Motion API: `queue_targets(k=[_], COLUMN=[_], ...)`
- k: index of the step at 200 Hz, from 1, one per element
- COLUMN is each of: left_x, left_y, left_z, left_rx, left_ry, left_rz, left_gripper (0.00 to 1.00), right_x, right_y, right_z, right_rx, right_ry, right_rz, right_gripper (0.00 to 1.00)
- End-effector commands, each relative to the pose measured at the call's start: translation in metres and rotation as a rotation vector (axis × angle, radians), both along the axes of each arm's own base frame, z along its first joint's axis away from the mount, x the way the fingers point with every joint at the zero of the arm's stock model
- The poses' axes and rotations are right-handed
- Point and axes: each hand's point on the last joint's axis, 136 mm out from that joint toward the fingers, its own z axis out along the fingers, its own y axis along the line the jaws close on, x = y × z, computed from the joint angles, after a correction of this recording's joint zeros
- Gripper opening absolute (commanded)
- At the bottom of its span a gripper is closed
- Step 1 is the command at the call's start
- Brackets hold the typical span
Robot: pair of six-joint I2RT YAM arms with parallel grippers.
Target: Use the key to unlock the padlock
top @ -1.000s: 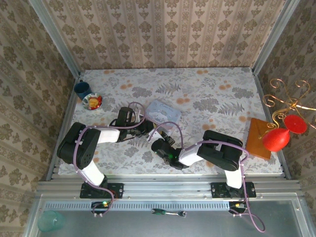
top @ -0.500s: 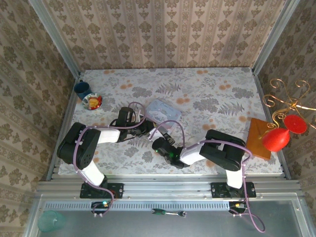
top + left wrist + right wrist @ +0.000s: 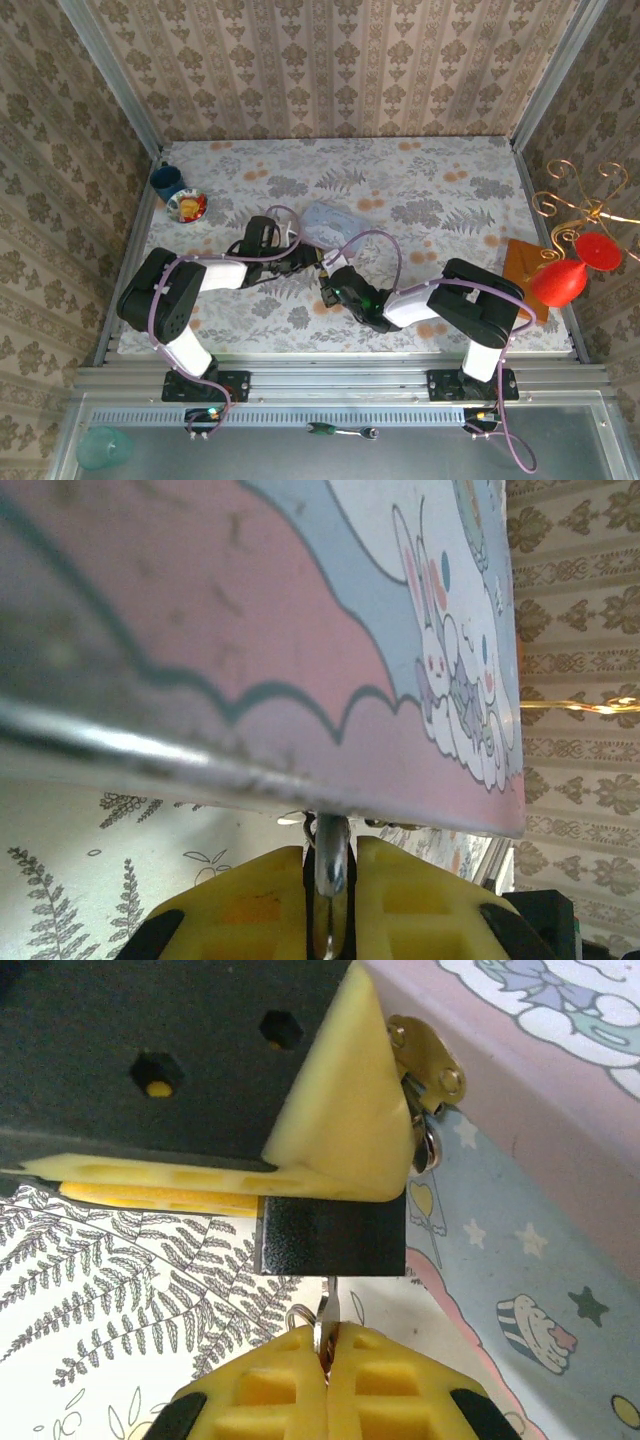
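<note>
**A:** Changes since a second ago?

**B:** Right gripper (image 3: 332,284): moved far and right, its elbow swung right. Left gripper (image 3: 306,260): edged right. Printed box (image 3: 335,218): nudged slightly far.

**A:** Holds?

**B:** Left gripper: fingers pinch the silvery shackle (image 3: 331,865). Padlock (image 3: 330,1235): black, against a yellow finger, just beside the box. Right gripper: fingers pressed together on the key (image 3: 327,1310), blade meeting the padlock's underside.

**A:** Room?

**B:** Box just far of both grippers. Table (image 3: 450,200): bare far and right. Left edge: blue cup (image 3: 166,180), bowl (image 3: 187,207). Right edge: brown board (image 3: 525,278).
</note>
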Motion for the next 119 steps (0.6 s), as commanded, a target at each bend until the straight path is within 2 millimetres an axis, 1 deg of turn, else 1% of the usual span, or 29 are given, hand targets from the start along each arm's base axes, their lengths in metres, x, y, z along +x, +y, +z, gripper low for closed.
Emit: queue_targets(k=[1,8,16,43,61,86,119], left_x=[0.005,0.003,0.007,0.008,0.009,0.01,0.014], left_y=[-0.002,0.0,0.006,0.009,0.009,0.01,0.019], left_z=[0.001,-0.003,-0.009,-0.009,-0.008,-0.008,-0.007], left_rx=[0.037,0.067,0.121,0.15,0.148,0.148,0.143], left_ry=[-0.048,-0.039,-0.047,-0.067,-0.075,-0.081,-0.093], left_rz=[-0.023,-0.024,-0.001,0.009,0.008,0.017,0.06], left_gripper=[0.04,0.06,0.1,0.22,0.28,0.32,0.39], right_x=[-0.001,-0.003,-0.004,-0.008,-0.01,-0.012,-0.014], right_y=[-0.011,-0.013,-0.015,-0.019,-0.022,-0.025,-0.03], right_z=[-0.004,-0.006,-0.008,-0.015,-0.02,-0.023,-0.024], right_rx=[0.044,0.031,0.016,-0.016,-0.027,-0.02,-0.019], right_ry=[0.045,0.055,0.062,0.075,0.083,0.087,0.092], right_rz=[-0.055,-0.054,-0.056,-0.044,-0.047,-0.06,-0.067], right_gripper=[0.02,0.02,0.01,0.02,0.02,0.02,0.03])
